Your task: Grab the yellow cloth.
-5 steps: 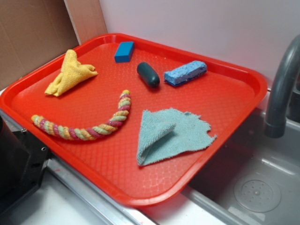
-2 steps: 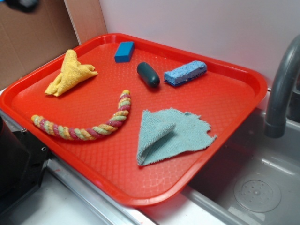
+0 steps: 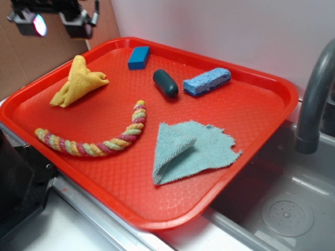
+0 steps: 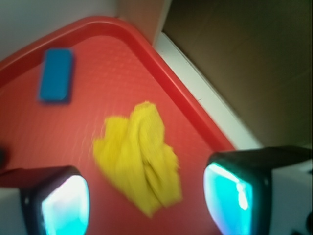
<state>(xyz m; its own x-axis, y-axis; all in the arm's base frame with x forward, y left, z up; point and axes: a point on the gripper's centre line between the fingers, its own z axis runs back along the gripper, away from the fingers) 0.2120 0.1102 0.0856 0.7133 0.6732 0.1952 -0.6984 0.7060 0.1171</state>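
The gripper hangs at the far left, above and just beyond the tray's far-left rim, its fingers spread wide and holding nothing. The yellow cloth lies bunched in the far-left part of the red tray, with a blue block to its right and the twisted rope nearer; in the wrist view the cloth shows between the fingers, blurred

Yellow cloth: small mustard rag, crumpled into peak, lying near tray's back-left corner.
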